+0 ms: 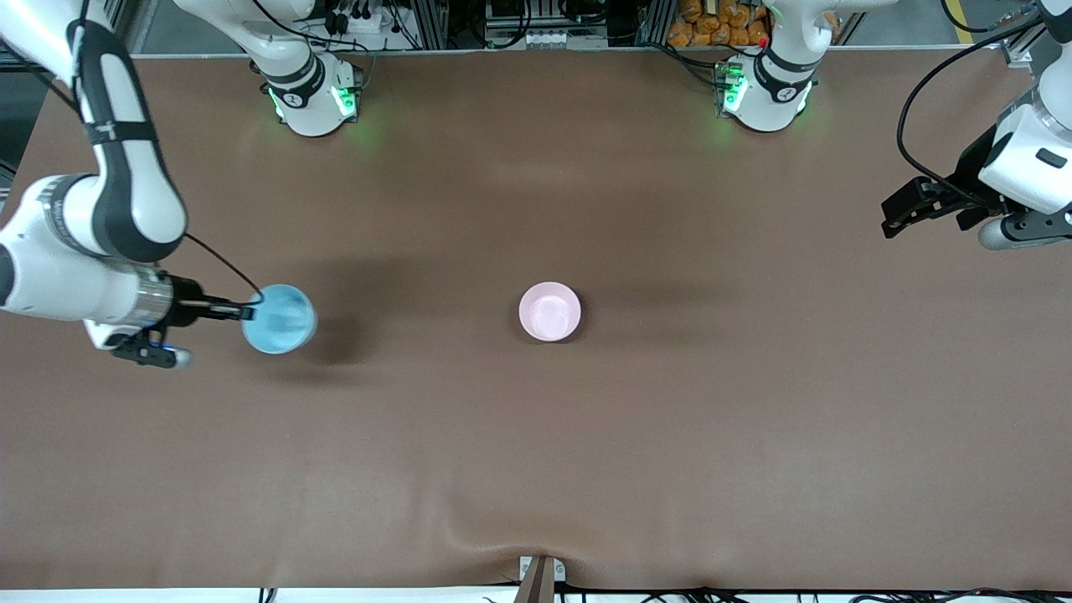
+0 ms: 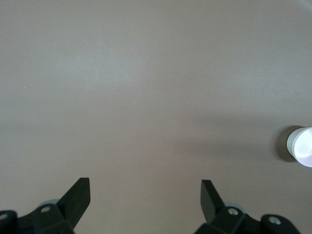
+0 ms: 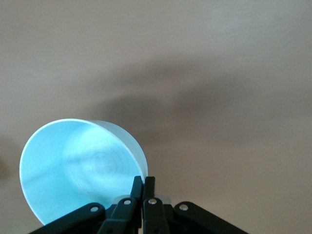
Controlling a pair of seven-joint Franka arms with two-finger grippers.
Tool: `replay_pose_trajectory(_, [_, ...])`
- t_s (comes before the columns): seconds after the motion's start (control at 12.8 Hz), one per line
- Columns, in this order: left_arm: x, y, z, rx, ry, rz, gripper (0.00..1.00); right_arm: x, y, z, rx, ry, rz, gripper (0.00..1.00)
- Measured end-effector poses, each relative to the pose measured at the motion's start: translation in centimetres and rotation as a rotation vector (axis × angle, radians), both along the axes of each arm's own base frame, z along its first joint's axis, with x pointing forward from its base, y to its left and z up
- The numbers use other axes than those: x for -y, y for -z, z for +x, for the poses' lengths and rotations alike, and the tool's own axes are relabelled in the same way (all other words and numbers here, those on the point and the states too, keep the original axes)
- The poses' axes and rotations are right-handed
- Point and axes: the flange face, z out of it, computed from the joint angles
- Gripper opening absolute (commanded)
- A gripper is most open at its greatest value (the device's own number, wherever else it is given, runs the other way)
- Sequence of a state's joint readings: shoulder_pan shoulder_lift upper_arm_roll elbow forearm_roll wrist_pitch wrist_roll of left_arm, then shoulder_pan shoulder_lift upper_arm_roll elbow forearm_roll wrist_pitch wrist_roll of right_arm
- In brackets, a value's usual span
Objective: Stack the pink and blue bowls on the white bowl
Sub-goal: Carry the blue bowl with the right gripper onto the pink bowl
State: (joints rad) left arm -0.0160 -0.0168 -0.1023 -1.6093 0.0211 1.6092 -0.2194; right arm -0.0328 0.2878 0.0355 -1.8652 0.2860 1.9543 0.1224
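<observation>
The blue bowl [image 1: 280,320] hangs mouth up, slightly tilted, over the table toward the right arm's end. My right gripper [image 1: 247,312] is shut on its rim; the thin wall is pinched between the fingers [image 3: 138,187], and the bowl's inside [image 3: 73,165] is open to the wrist camera. The pink bowl [image 1: 549,311] stands upright at the table's middle. In the left wrist view that bowl [image 2: 301,146] has a whitish outer wall; whether this is the white bowl under it I cannot tell. My left gripper [image 1: 893,219] waits open over the left arm's end, with bare table between its fingers [image 2: 78,195].
The brown table cover [image 1: 536,435] has a raised wrinkle near the front edge, above a small bracket [image 1: 540,574]. The two arm bases [image 1: 314,96] [image 1: 766,92] stand at the back edge.
</observation>
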Motion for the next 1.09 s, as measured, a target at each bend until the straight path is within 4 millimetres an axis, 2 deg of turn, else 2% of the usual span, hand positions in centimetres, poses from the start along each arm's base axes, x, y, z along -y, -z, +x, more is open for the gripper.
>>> replay_pose_trajectory(0.16, [0.0,-0.1,0.0,0.001,0.000,0.000,1.00,-5.3,-1.1,0.3,-0.016,0.064,0.003,0.00])
replay_pose_trajectory(0.39, [0.1,-0.2,0.0,0.001,0.002,0.000,1.00,-11.6,-3.0,0.3,-0.028,0.156,-0.015,0.00])
replay_pose_trajectory(0.62, [0.1,-0.2,0.0,0.000,0.002,0.000,1.00,-19.1,-3.5,-0.7,0.002,0.232,-0.025,0.00])
replay_pose_trajectory(0.86, [-0.1,-0.2,0.0,0.000,-0.001,0.000,1.00,-26.4,-1.5,-2.2,0.031,0.298,-0.027,0.00])
replay_pose_trajectory(1.09, [-0.1,-0.2,0.0,0.000,-0.003,0.000,1.00,-33.3,2.1,-4.1,0.067,0.361,-0.015,0.00])
